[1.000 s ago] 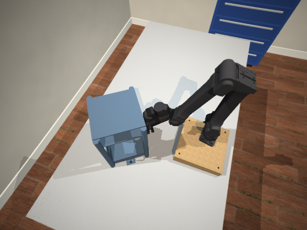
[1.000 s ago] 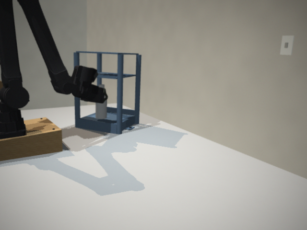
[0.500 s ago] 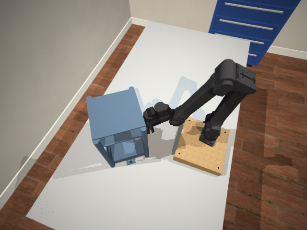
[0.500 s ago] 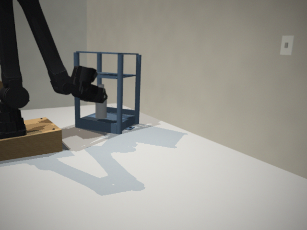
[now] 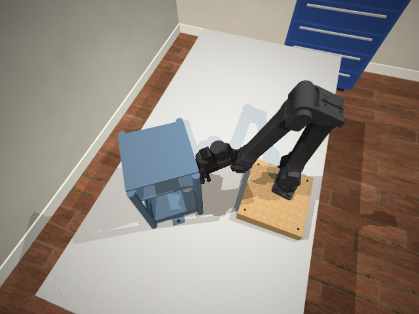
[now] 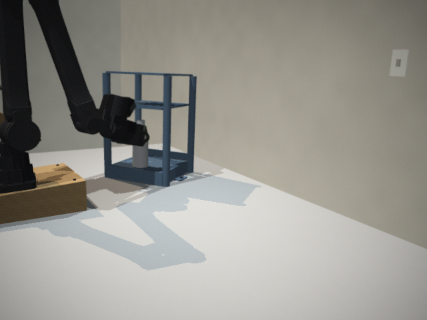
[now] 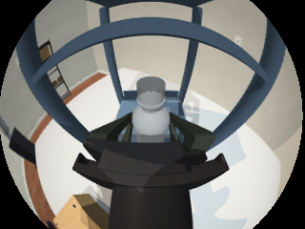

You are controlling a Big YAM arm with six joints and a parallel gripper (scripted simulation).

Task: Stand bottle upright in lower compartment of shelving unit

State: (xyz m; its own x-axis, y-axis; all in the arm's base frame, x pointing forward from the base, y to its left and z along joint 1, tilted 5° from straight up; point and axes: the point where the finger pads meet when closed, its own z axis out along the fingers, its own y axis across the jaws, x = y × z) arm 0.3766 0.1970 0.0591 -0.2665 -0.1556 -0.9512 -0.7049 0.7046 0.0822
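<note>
Bottle (image 5: 186, 190) (image 6: 140, 157) (image 7: 151, 123) | upright, cap up | clasped between fingers of pincer (image 5: 205, 177) (image 6: 146, 135) (image 7: 151, 115)

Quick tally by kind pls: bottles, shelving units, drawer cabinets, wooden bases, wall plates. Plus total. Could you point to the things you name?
bottle (image 5: 186, 190) (image 6: 140, 157) (image 7: 151, 121): 1
shelving unit (image 5: 158, 155) (image 6: 167, 131) (image 7: 150, 26): 1
drawer cabinet (image 5: 351, 25): 1
wooden base (image 5: 277, 212) (image 6: 51, 205) (image 7: 76, 214): 1
wall plate (image 6: 399, 70) (image 7: 238, 40): 1
Total: 5

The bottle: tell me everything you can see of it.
The bottle is pale grey, plastic-looking, with rounded shoulders and a cylindrical cap. It stands upright, cap up, in the lower compartment behind the front lip. The gripper appears clamped around it. Whether its base is fully seated is unclear.
</note>
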